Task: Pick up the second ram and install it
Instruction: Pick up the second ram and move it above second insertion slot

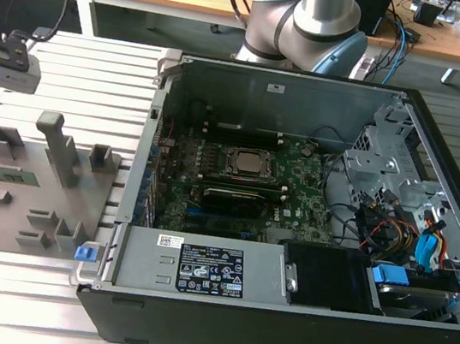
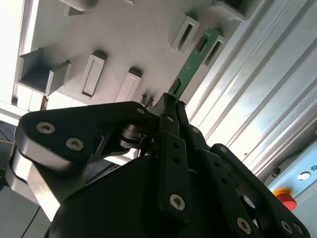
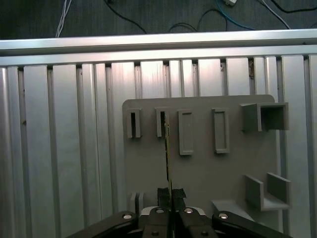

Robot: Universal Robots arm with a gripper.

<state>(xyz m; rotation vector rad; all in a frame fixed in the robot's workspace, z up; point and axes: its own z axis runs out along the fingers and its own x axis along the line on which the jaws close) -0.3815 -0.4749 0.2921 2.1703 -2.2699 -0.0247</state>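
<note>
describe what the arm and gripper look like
In the exterior view the arm is a silver-grey metal tube with rounded joints capped in pale blue. In the second wrist view the gripper is matte black, built of flat linkage bars pinned with silver screws and narrowing to slim tips.

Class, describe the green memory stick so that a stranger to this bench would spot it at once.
Find the grey holder plate on the ribbed metal table. Among its raised slotted blocks, the memory stick is pinched in the gripper. It alone is thin, flat and green with dark chips; the blocks around it are grey plastic.
</note>
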